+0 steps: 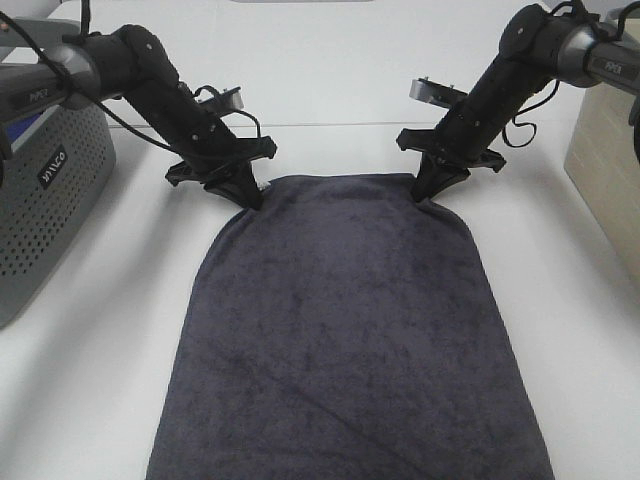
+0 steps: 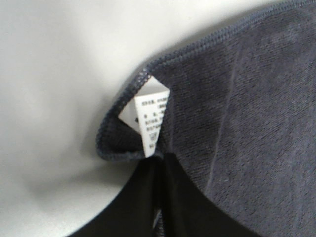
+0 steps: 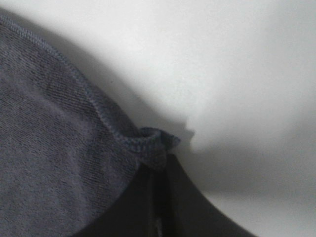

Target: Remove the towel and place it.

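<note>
White table (image 1: pixel 560 300): dark towel (image 1: pixel 345 330) spread flat; grey basket (image 1: pixel 45 200) at left edge.

Two black jointed arms — black upper links, looped black cables, tapered black left claw (image 1: pixel 252 193).

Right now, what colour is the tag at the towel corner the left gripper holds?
White with dark print, on the dark grey towel; the tag shows best in the left wrist view.

Charcoal-grey towel (image 1: pixel 345 330), white printed tag (image 2: pixel 150 118), grey perforated basket (image 1: pixel 45 200)
</note>
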`<action>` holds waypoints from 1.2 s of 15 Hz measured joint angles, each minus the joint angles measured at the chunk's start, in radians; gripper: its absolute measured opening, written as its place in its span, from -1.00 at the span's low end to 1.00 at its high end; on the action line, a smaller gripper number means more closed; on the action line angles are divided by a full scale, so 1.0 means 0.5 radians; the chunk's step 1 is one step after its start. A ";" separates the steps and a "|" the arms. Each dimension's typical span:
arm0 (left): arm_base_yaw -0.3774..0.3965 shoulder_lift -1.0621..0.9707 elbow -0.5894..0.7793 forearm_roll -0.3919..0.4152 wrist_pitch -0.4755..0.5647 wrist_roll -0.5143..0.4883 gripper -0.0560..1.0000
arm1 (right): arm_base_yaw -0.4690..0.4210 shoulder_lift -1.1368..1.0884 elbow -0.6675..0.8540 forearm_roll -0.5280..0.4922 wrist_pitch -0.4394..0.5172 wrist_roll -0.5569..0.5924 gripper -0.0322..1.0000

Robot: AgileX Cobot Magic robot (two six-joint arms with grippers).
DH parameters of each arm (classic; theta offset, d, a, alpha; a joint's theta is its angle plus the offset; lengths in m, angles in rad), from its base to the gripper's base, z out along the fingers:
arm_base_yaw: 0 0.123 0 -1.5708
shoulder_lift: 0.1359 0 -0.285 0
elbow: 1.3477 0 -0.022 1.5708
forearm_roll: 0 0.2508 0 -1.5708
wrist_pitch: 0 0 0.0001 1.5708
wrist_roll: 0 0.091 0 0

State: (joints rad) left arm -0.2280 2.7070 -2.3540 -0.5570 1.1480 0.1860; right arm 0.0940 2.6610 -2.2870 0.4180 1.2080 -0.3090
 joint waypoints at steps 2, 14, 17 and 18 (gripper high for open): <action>0.002 0.000 -0.014 0.030 0.000 0.000 -0.86 | 0.000 0.000 0.000 0.000 -0.008 0.000 -0.92; -0.002 0.046 -0.418 0.296 -0.462 -0.006 -0.87 | 0.000 -0.106 -0.050 -0.048 -0.920 -0.074 -0.92; -0.002 0.046 -0.418 0.326 -0.590 -0.006 -0.87 | 0.000 -0.106 -0.054 -0.036 -1.022 -0.076 -0.92; -0.002 0.046 -0.418 0.332 -0.634 -0.006 -0.87 | 0.000 -0.106 -0.054 -0.032 -1.050 -0.076 -0.92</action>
State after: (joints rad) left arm -0.2290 2.7300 -2.5630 -0.3910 0.8310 0.1830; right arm 0.0940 2.6080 -2.3140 0.4020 0.6830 -0.3470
